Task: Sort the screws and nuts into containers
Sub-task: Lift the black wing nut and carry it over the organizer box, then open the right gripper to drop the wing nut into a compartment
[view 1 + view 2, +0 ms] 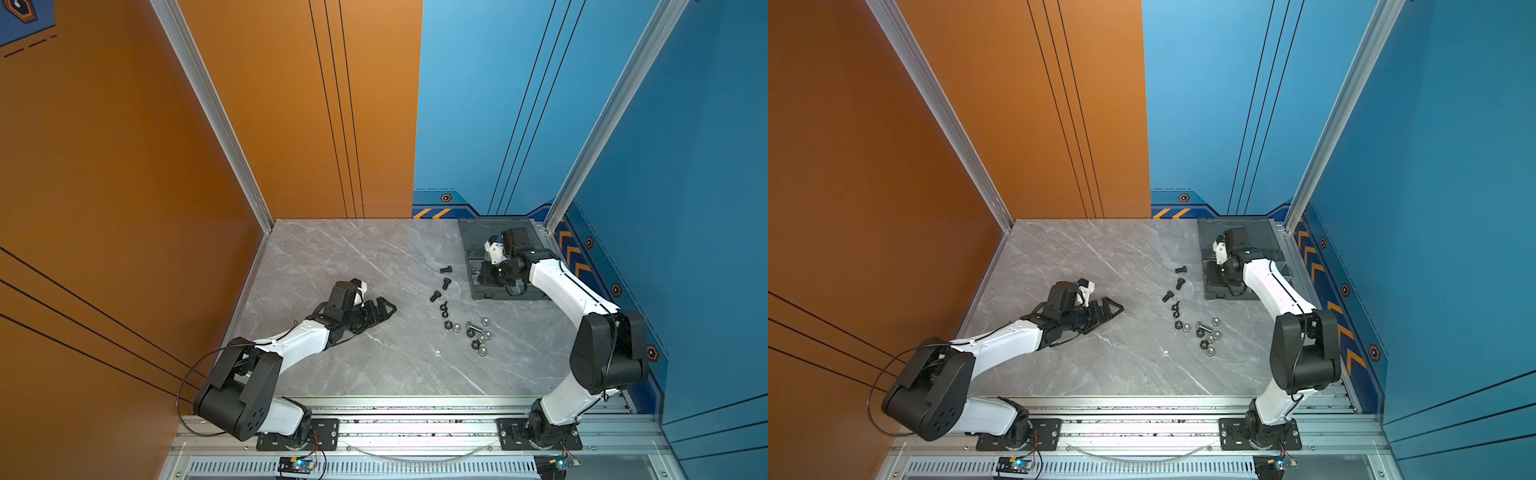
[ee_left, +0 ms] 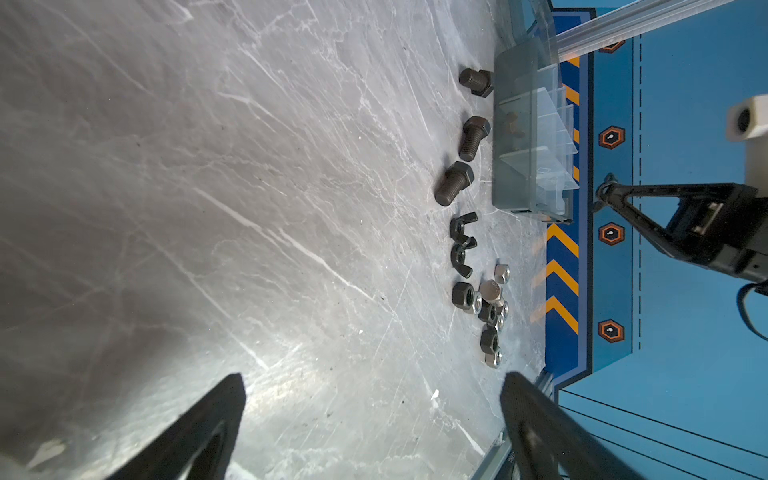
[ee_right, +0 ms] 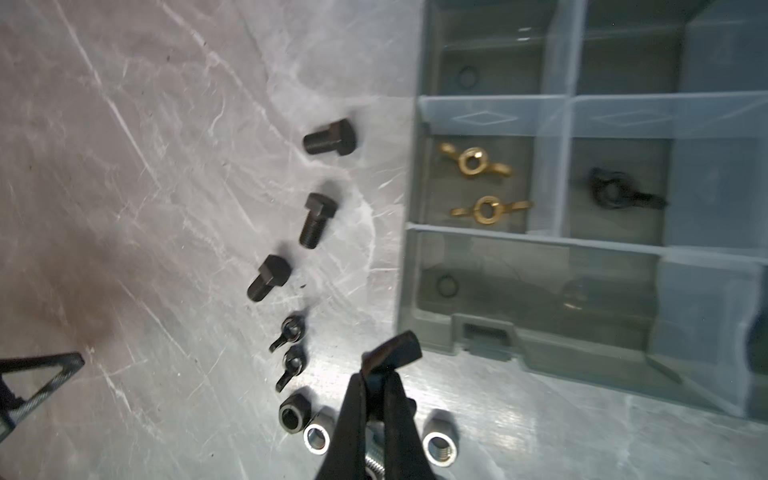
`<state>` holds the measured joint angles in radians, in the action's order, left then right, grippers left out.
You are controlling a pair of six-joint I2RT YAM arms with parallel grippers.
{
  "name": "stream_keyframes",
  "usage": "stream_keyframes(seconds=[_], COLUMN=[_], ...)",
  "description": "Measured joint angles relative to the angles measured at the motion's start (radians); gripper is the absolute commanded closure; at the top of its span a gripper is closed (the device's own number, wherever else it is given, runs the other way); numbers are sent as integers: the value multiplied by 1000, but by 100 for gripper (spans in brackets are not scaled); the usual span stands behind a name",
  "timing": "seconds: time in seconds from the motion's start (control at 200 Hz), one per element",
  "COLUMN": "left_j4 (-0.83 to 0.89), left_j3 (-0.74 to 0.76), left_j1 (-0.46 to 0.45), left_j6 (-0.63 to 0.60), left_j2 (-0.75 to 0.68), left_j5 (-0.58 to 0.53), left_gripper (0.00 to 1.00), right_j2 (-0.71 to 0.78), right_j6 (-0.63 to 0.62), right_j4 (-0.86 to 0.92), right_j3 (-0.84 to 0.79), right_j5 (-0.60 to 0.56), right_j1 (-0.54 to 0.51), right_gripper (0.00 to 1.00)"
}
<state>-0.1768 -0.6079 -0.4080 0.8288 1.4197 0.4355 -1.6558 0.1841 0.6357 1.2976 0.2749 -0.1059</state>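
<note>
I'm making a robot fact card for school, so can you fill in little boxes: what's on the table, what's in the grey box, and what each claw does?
On the table: three black bolts, two black wing nuts, a bunch of hex nuts
In the grey box: two brass wing nuts, one black wing nut in the next compartment
Left gripper: open, empty
Right gripper: shut on a small black piece, near the box

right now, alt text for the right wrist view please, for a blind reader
The shut right gripper sits in the foreground, before an open grey organizer box whose compartments hold two brass wing nuts and one black wing nut. Three black screws, two loose wing nuts and several hex nuts lie on the marble table beside it.
</note>
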Motion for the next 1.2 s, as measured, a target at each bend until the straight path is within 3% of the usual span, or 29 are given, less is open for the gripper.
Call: stream_keyframes(seconds=[0.355, 0.656, 0.961, 1.201], left_j4=[0, 1, 0, 0], left_j3=[0, 0, -3, -7], left_j1=[0, 0, 0, 0], left_j6=[0, 0, 0, 0], left_j2=[0, 0, 0, 0], left_j5=[0, 0, 0, 0], left_gripper=[2, 2, 2, 2], right_j2=[-153, -307, -376, -382], right_j6=[45, 53, 52, 48], right_j4=[-7, -19, -19, -27], right_j3=[151, 271, 287, 287], right_j5=[-82, -97, -97, -97], right_j1=[140, 179, 185, 185], right_gripper=[100, 100, 100, 67])
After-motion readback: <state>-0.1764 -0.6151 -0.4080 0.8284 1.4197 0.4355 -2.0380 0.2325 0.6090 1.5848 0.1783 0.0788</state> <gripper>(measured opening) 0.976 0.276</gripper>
